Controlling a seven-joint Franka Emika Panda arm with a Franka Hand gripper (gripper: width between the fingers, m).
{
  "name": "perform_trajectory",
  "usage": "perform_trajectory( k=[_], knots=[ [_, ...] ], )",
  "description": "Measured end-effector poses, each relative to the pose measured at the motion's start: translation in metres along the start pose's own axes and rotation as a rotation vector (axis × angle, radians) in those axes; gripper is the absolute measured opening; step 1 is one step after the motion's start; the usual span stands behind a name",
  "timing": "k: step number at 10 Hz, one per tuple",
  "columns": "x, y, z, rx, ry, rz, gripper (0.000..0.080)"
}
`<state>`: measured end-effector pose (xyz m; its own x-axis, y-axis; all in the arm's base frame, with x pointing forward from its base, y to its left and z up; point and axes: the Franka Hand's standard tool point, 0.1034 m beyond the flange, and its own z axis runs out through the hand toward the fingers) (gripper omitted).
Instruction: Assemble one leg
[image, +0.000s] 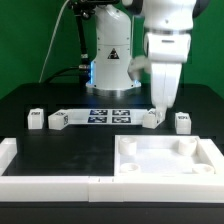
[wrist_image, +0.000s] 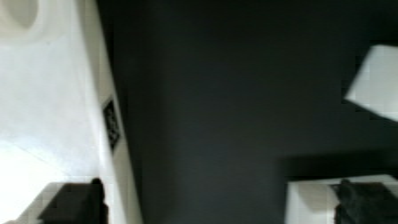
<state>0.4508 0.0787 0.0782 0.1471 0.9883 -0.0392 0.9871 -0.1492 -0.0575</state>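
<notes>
Four small white legs with tags stand in a row across the black table: two at the exterior view's left (image: 36, 119) (image: 58, 120) and two at its right (image: 150, 119) (image: 182, 121). My gripper (image: 160, 108) hangs just above the table, close beside the leg at the inner right. In the wrist view the gripper (wrist_image: 217, 200) is open, its dark fingers (wrist_image: 71, 202) wide apart, with only black table between them. A white block (wrist_image: 334, 190) lies against the other finger. I cannot tell whether it is a leg.
The marker board (image: 110, 116) lies between the leg pairs. The large white tray-like part (image: 165, 158) with round sockets sits in front of it; its edge fills one side of the wrist view (wrist_image: 45, 110). A white L-shaped rail (image: 40, 172) runs along the front left.
</notes>
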Motion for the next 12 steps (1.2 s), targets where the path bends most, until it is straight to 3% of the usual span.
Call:
perform_trajectory(
  k=[3, 7, 9, 12],
  knots=[
    [0.001, 0.001, 0.005, 0.009, 0.002, 0.042, 0.0648],
    [0.002, -0.001, 0.007, 0.009, 0.004, 0.404, 0.0648],
    [0.011, -0.032, 0.024, 0.02, 0.006, 0.687, 0.0648],
    [0.027, -0.048, 0.03, 0.042, 0.004, 1.015, 0.0648]
  ],
)
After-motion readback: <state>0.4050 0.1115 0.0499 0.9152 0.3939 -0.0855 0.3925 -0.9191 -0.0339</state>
